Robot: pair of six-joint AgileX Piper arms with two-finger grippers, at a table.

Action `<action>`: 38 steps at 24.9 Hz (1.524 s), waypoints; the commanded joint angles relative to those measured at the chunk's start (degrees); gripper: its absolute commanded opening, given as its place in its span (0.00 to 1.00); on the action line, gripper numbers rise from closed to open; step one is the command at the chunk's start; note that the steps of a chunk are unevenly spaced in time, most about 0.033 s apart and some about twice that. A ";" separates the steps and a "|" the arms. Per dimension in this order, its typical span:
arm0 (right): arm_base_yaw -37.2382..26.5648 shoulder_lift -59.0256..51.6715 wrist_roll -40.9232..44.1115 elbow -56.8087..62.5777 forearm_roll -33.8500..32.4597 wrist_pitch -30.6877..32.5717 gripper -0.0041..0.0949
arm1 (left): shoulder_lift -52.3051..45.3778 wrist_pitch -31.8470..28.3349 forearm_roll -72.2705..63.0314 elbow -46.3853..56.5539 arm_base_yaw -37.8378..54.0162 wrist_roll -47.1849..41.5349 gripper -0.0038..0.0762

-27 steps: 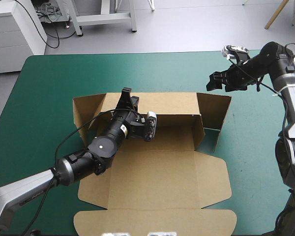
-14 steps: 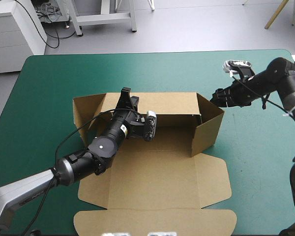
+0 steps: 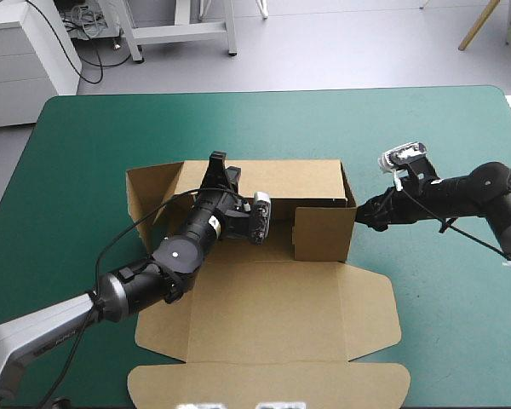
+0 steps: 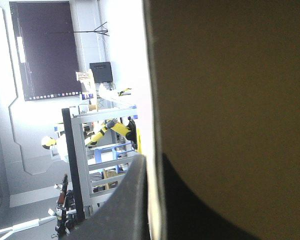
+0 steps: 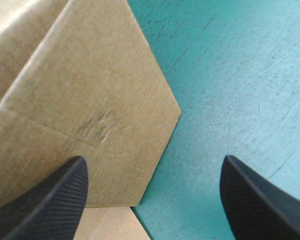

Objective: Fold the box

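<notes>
The brown box (image 3: 272, 315) lies mid-table with its base and lid flat and its back wall (image 3: 281, 179) raised. My left gripper (image 3: 219, 167) is at the top edge of that wall, shut on it. In the left wrist view the board (image 4: 230, 100) stands between the two black fingers (image 4: 125, 210). The right end flap (image 3: 324, 232) is turned inward across the box's right end. My right gripper (image 3: 365, 213) is just outside it, open. In the right wrist view the flap (image 5: 85, 100) lies ahead of the spread fingers (image 5: 50, 195). The left end flap (image 3: 149, 192) still spreads outward.
The flat lid panel (image 3: 268, 385) reaches almost to the table's near edge. A side tab (image 3: 373, 307) lies flat right of the base. Teal-green cover (image 3: 447, 324) shows right of the box and beyond the back wall.
My right gripper has come toward the box, and the right end flap has swung from spread outward to across the box's end. The left arm has not moved.
</notes>
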 commanded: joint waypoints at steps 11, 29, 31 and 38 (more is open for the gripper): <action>11.98 -2.27 1.54 -0.97 -5.10 -2.55 0.72 | -0.92 0.36 -0.70 -0.92 -0.42 -0.50 0.04; 12.55 -2.27 2.39 -0.97 -3.02 3.95 0.71 | -0.92 0.25 -0.70 -0.92 -0.42 -0.68 0.04; 13.28 -2.27 2.25 -0.97 -2.61 3.05 0.71 | -0.92 0.25 -0.70 -0.92 -0.42 -0.68 0.04; 19.59 -2.27 4.12 -0.97 -4.96 -4.88 0.67 | -0.92 0.61 -0.70 -0.92 -0.42 -0.68 0.04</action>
